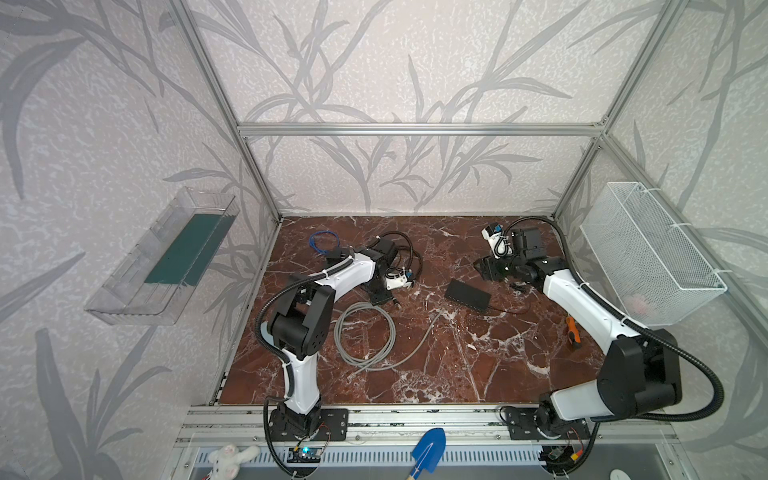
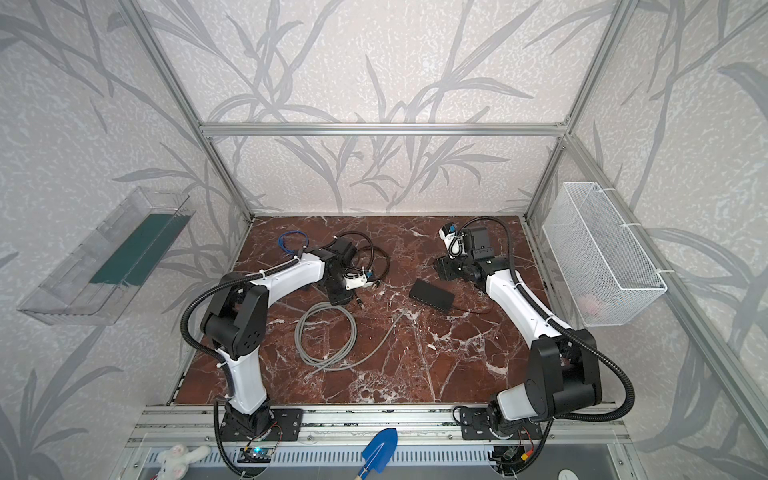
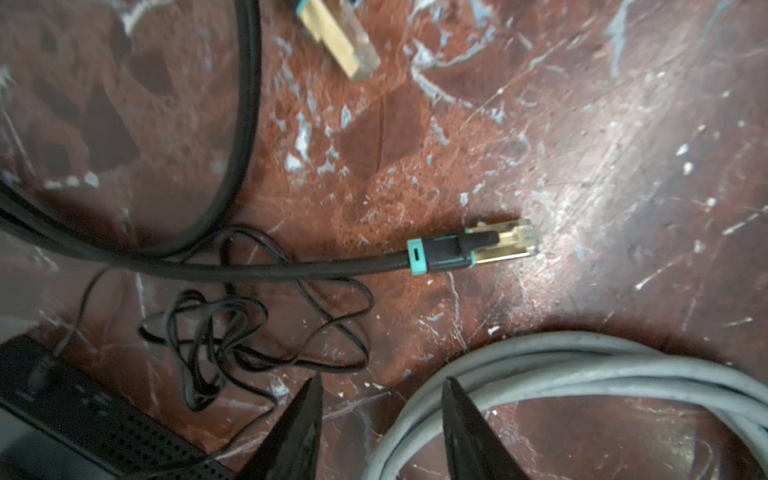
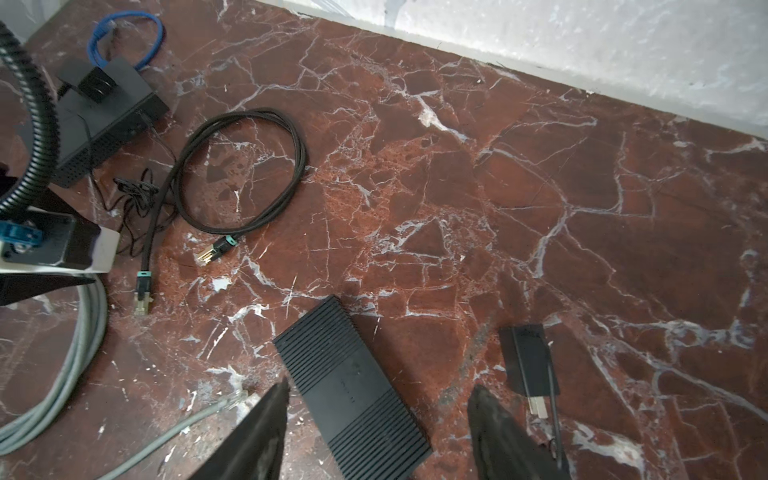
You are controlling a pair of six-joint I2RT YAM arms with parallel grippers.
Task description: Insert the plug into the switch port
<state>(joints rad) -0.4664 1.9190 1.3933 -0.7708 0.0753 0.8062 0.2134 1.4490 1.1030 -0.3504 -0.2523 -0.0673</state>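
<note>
Left gripper [image 3: 382, 386] held partly open, empty, short of gold-tipped plug [image 3: 505, 243]; right gripper [image 4: 381, 386] spread wide, empty, by ribbed slab [image 4: 328, 353].

Left gripper [image 2: 340, 297] hangs over marble top [image 2: 415, 374], near grey cable coil [image 2: 299, 334] and black cable loop [image 2: 387, 259]. Flat dark slab [image 2: 432, 295] lies near right gripper [image 2: 444, 269]. Blue cable [image 2: 281, 243] at rear left.

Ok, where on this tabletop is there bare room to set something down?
Bare marble: the near strip of the tabletop, between grey cable coil and orange-handled tool; also the far middle, between black cable and right gripper. Crowded: far left, around switch, blue cable and left gripper.
</note>
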